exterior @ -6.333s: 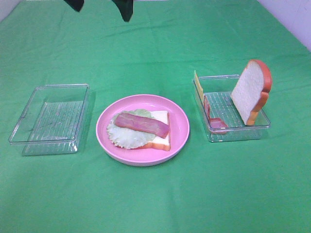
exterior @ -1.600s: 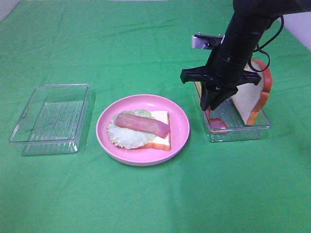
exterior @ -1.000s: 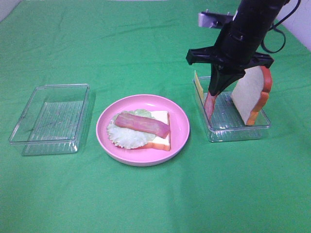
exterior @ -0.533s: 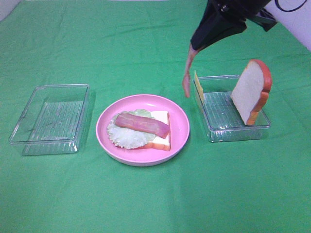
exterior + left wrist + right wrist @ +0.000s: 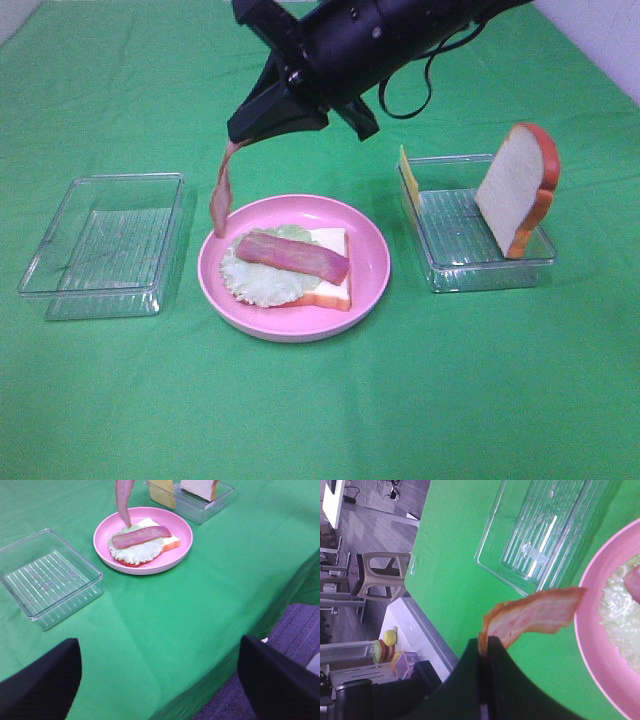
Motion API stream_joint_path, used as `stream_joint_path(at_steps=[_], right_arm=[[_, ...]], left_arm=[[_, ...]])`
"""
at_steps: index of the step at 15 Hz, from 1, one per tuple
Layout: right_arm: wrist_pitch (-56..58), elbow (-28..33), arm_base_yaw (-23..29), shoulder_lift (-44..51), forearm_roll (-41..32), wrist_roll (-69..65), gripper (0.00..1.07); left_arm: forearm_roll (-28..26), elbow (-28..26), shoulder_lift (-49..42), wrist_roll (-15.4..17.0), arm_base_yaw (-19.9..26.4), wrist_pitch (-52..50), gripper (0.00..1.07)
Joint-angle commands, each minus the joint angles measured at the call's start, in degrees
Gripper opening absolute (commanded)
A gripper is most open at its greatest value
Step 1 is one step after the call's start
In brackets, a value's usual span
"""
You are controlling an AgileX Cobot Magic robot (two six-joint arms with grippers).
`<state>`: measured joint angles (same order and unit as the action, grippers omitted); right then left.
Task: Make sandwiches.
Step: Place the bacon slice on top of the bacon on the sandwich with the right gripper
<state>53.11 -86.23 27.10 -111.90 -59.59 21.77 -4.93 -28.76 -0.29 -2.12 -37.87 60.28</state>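
Exterior high view: find right tool extended across the middle, above left rim of plate. Note jaws pressed together on top end of bacon strip, with no gap visible in right wrist view. See strip hanging limp and near vertical, lower end level with plate rim on the side nearest left tray; cannot tell whether touching. On plate, find bread slice lying flat, lettuce over its left part, and second strip laid flat across lettuce and bread. In right tray, find upright slice leaning at the right side and cheese standing against the left wall. Find trays either side of plate on green surface, neither touching it. Left wrist view: note left tool well apart from plate, fingers spread wide, gripping nothing
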Motion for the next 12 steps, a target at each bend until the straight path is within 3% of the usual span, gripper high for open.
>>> stream_joint_path(at_steps=[1,4,7,10,12], right_arm=[[-1.20,-0.23,0.40,-4.70,-4.47,3.50,0.00],[-1.09,-0.23,0.29,-9.05,-6.25,6.30,0.00],[-3.72,-0.23,0.17,-9.17,3.44,1.43,0.00],[-7.16,-0.23,0.17,-9.17,20.91,-11.92,0.00],[-7.16,-0.23,0.17,-9.17,24.87,-15.53,0.00]], left_arm=[[-0.06,0.17,-1.32,0.34,-0.11,-0.29,0.80],[0.06,0.17,-1.32,0.34,-0.11,-0.29,0.80],[0.06,0.17,-1.32,0.34,-0.11,-0.29,0.80],[0.11,0.17,-1.32,0.34,-0.11,-0.29,0.80],[0.11,0.17,-1.32,0.34,-0.11,-0.29,0.80]])
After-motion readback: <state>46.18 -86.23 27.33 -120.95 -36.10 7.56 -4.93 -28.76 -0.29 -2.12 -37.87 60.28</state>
